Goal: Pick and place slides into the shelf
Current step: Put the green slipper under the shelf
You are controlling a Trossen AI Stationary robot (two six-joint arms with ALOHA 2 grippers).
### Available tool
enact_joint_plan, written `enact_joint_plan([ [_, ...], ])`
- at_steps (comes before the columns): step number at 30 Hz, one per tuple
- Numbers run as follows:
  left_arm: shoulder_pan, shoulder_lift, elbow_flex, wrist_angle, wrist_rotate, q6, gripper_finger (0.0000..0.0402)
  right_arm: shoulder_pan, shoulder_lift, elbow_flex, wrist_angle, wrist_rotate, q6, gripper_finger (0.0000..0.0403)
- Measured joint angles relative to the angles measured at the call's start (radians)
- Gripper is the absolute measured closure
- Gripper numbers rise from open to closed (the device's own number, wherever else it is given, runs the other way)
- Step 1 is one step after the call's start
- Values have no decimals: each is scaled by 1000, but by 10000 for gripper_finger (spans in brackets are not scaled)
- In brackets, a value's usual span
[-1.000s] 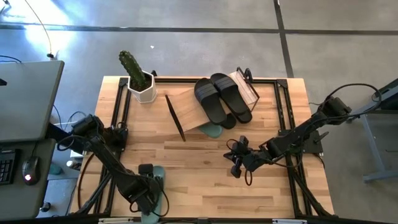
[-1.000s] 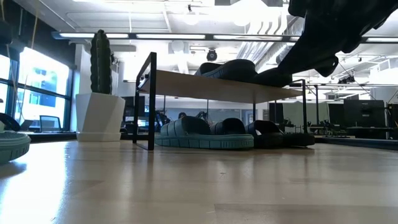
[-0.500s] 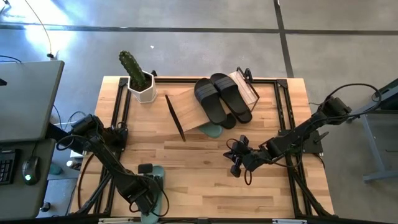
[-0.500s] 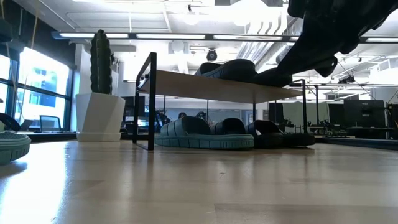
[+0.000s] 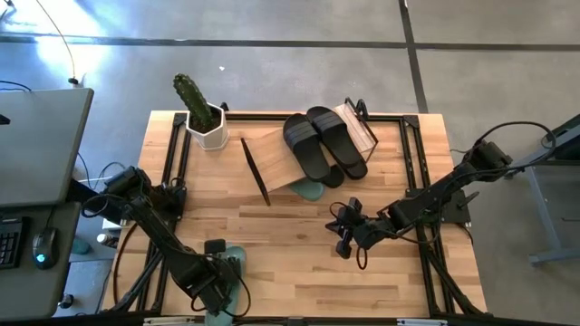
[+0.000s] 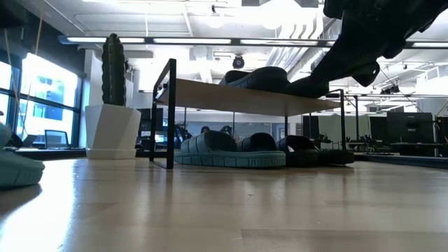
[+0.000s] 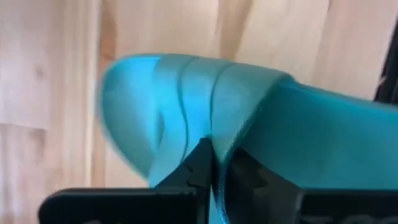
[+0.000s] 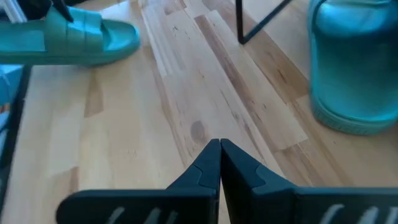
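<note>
Jaws of left gripper pinched on green slide strap, near-left bench corner

Left gripper (image 5: 217, 276) sits at near-left of the bench (image 5: 299, 272), jaws closed down onto the broad strap of a sage green slide (image 5: 228, 272); left wrist view shows the fingertips (image 7: 202, 163) meeting on the strap ridge of that slide (image 7: 249, 118). Slide lies at the near edge of the bench, partly under the gripper. In low view it shows only at the far left edge (image 6: 17, 171), low on the bench top.

Right gripper (image 5: 343, 231) hovers over mid-right bench, jaws fully closed, holding nothing; right wrist view shows the two fingers (image 8: 217, 163) pressed together above bare wood.

Shelf (image 5: 304, 156) stands at far-centre of the bench. Two black slides (image 5: 322, 143) lie side by side on its top board. Second green slide (image 5: 308, 190) pokes out from under the shelf on the near side; low view shows it (image 6: 217, 150) on the lower level with dark slides (image 6: 308, 150) beside it to the right.

Cactus in white pot (image 5: 201, 113) at far-left of the bench, left of the shelf, apart from it.
</note>
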Motion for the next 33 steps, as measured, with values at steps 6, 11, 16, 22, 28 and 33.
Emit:
enact_joint_plan([
  [6,76,0,127,-131,-24,3,394,0,-16,0,96,-46,-75,403],
  [11,177,0,241,-191,-27,51,398,0,-89,0,216,-71,-168,403],
  [16,281,-1,367,-210,-25,74,399,18,-172,90,206,-141,-328,403],
  [22,390,-1,528,-273,-32,93,400,84,-178,374,-75,-103,-608,400],
  [28,467,-2,692,-400,-88,118,400,155,-115,686,-450,47,-757,369],
  [33,527,-2,755,-452,-98,161,401,186,-19,882,-602,162,-900,314],
])
